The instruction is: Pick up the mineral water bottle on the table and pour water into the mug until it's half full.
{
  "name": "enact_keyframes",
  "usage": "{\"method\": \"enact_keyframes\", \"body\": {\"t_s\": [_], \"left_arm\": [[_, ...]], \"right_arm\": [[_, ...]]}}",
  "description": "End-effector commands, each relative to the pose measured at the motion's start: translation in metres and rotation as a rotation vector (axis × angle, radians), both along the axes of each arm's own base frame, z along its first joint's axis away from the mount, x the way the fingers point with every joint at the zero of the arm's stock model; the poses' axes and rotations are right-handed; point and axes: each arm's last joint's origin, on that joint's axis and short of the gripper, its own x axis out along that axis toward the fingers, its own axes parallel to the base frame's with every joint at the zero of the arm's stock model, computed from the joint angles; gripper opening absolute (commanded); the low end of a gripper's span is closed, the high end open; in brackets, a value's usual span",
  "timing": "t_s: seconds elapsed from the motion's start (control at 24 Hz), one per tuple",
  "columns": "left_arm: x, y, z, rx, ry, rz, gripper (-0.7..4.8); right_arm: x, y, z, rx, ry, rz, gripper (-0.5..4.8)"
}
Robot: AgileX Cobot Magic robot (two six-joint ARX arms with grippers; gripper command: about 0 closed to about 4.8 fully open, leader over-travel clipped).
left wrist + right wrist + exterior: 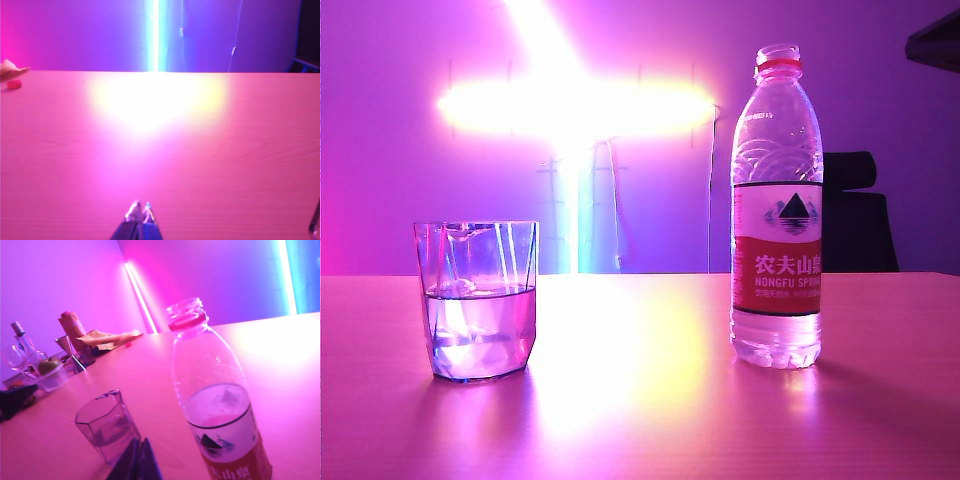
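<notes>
The mineral water bottle [777, 210] stands upright and uncapped on the table [640, 400], right of centre, with a little water at its bottom. Left of it stands the mug [478, 300], a clear faceted glass holding water to about half its height. Only my right gripper shows in the exterior view. In the right wrist view my right gripper [139, 444] is shut and empty, its tips well above the table between the mug [106, 426] and the bottle [216, 400], apart from both. My left gripper [141, 209] is shut and empty over bare tabletop [160, 150].
A small red cap-like thing [13, 84] lies at the far left table edge in the left wrist view. The right wrist view shows clutter at the table's far end: a carton [72, 323], a metal jigger [67, 348], a wine glass [12, 358], a bowl with green fruit [50, 374]. A dark chair [860, 215] stands behind the table.
</notes>
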Motion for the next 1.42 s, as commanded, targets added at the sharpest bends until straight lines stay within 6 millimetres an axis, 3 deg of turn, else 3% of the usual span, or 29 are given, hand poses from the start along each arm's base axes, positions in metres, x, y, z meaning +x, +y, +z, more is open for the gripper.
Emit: {"method": "enact_keyframes", "body": {"t_s": [0.04,0.25,0.38,0.46,0.79,1.42], "left_arm": [[0.000,0.000,0.002,-0.003,-0.007,-0.003,-0.02],[0.000,0.000,0.002,-0.003,-0.008,-0.003,-0.02],[0.000,0.000,0.002,-0.003,-0.008,-0.003,-0.02],[0.000,0.000,0.002,-0.003,-0.008,-0.003,-0.02],[0.000,0.000,0.002,-0.003,-0.008,-0.003,-0.02],[0.000,0.000,0.002,-0.003,-0.008,-0.003,-0.02]], "right_arm": [[0.000,0.000,0.002,0.008,-0.014,0.000,-0.05],[0.000,0.000,0.002,0.002,-0.009,0.000,-0.05],[0.002,-0.004,0.002,-0.017,-0.020,-0.145,-0.06],[0.003,-0.006,0.002,-0.121,-0.090,-0.208,-0.06],[0.016,-0.039,0.000,-0.322,-0.166,-0.564,-0.06],[0.018,-0.048,-0.007,-0.336,-0.175,-0.612,-0.06]]}}
